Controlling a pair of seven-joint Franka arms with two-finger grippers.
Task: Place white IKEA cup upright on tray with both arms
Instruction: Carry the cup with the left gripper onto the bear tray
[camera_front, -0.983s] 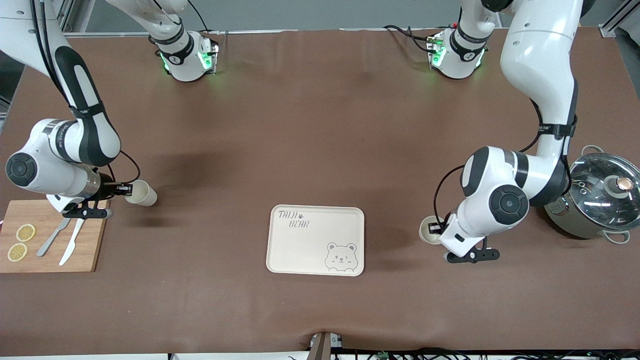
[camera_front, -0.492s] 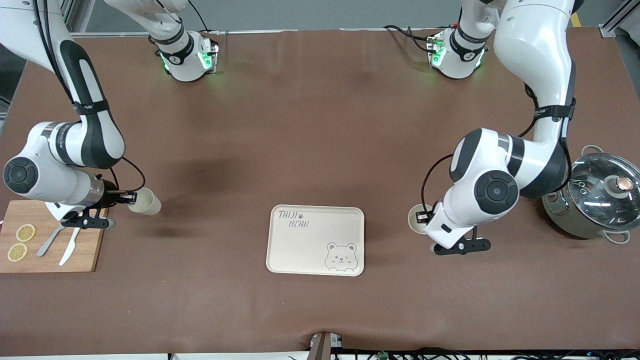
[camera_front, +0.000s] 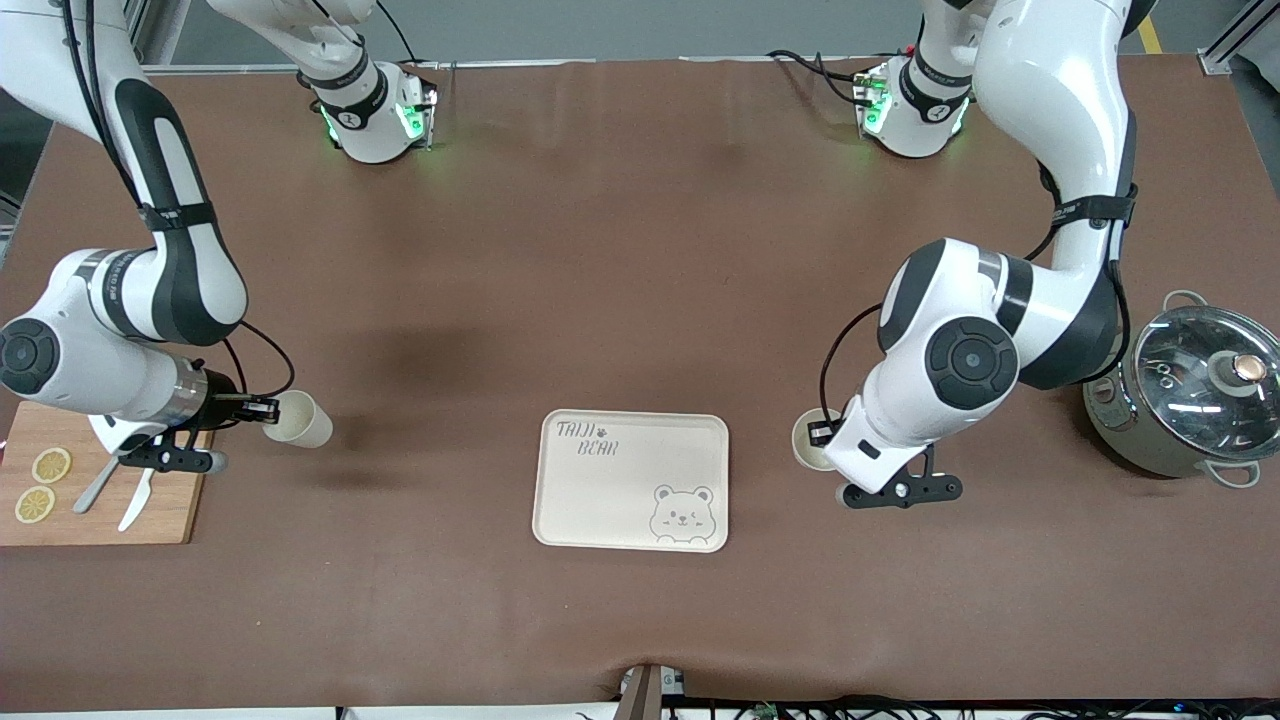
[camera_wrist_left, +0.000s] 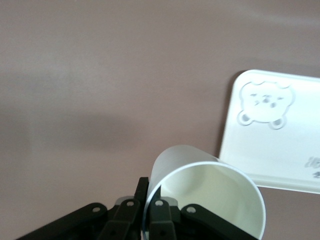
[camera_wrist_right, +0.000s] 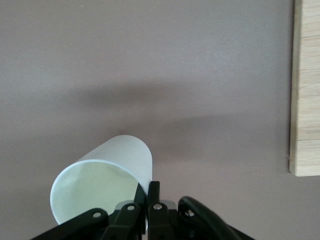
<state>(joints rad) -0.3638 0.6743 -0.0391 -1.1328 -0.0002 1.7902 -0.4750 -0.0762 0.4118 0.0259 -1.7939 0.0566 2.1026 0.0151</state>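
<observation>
Left gripper (camera_front: 822, 432): you see it clamped on the rim of a white cup (camera_front: 806, 443), in the air beside the tray's (camera_front: 630, 480) edge toward the left arm's end.
Right gripper (camera_front: 262, 406): pinching a second cup (camera_front: 300, 420) by its rim, tilted, above bare table (camera_front: 640, 250) beside the cutting board (camera_front: 150, 510).
</observation>
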